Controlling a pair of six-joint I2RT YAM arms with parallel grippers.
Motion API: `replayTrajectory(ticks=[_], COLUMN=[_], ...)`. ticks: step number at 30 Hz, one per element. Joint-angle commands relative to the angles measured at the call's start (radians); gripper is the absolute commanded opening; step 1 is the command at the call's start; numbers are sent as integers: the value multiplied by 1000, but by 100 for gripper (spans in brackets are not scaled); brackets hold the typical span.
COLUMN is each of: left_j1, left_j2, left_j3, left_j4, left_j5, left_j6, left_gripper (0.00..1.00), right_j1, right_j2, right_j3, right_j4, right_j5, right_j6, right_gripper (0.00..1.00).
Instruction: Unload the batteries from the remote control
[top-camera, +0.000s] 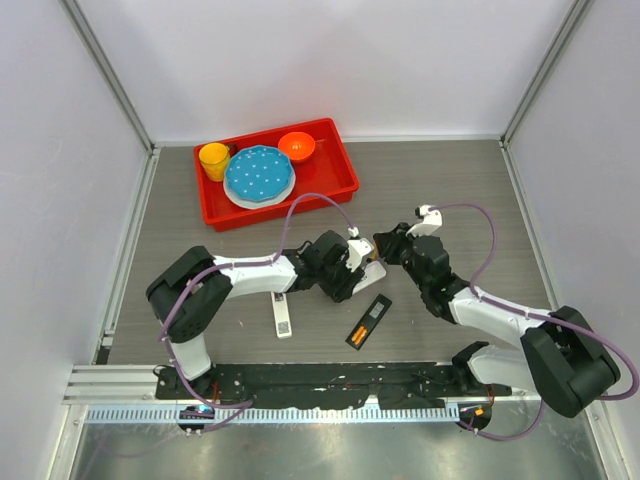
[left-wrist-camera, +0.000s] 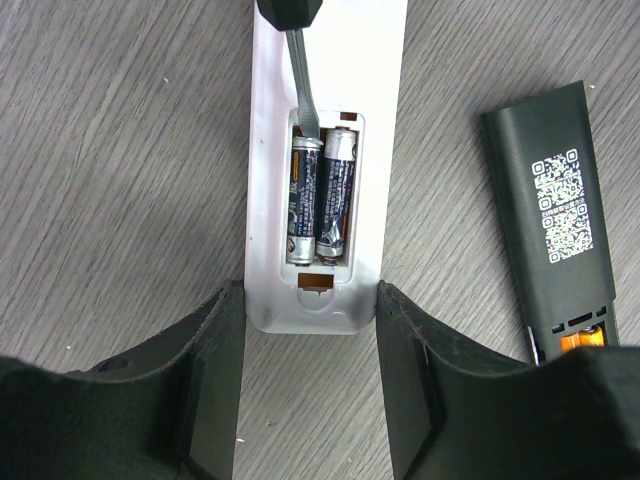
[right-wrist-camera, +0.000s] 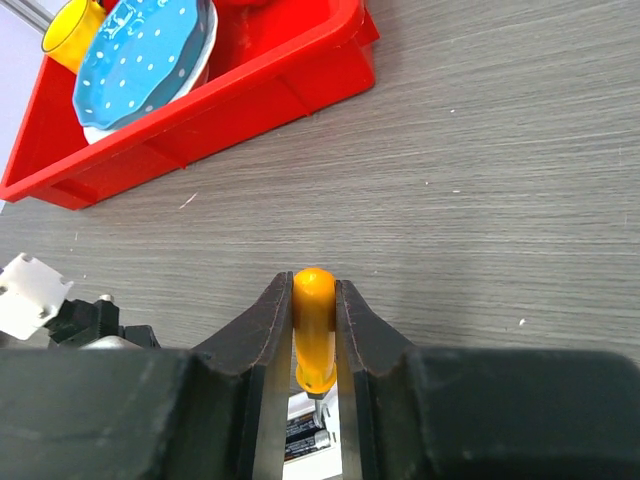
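Right hand (right-wrist-camera: 313, 285), clenched on the screwdriver (right-wrist-camera: 313, 345), holds its blade against one end of the batteries (left-wrist-camera: 322, 200) lying along the remote (left-wrist-camera: 362, 60).

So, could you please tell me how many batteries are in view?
4. Two dark cells lie side by side in the white remote's open compartment; two orange cells show in the black remote beside it.
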Motion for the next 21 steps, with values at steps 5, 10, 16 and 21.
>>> replayTrajectory(ticks=[5, 10, 16, 21], left_j1=[0, 0, 0, -2], left_j2=[28, 29, 34, 34], left_j3=[14, 12, 15, 18], left_j4=[-18, -21, -23, -24], left_j5=[-2, -3, 0, 4], left_j6=[1, 1, 2, 1], left_gripper=[0, 0, 0, 0], right_j1=[6, 5, 6, 6], right_j2=[-46, -7, 20, 21], right_j3=[-3, -3, 3, -6], right_j4=[68, 97, 92, 91], right_j5=[15, 3, -6, 3], right_j6=[2, 11, 19, 11], right_gripper=[1, 1, 1, 1])
